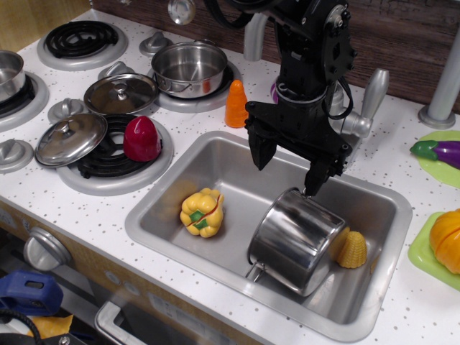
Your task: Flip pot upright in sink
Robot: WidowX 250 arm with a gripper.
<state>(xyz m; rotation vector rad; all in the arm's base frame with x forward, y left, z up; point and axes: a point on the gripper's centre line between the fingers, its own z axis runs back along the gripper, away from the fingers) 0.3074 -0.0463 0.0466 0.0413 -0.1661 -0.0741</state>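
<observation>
Pot (296,241), shiny steel cylinder, tilted in brushed sink (215,162) under spread black pincer (287,171)

Pot tipped over in the sink

Under the open gripper (291,169), the pot (296,239) lies tilted in the sink (162,231), pepper (202,212) to its left, corn (351,249) to its right.

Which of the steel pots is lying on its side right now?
The deep pot in the sink, tipped over beside the yellow corn, just below the open claw. The shallower pot on the back burner stands upright.
</observation>
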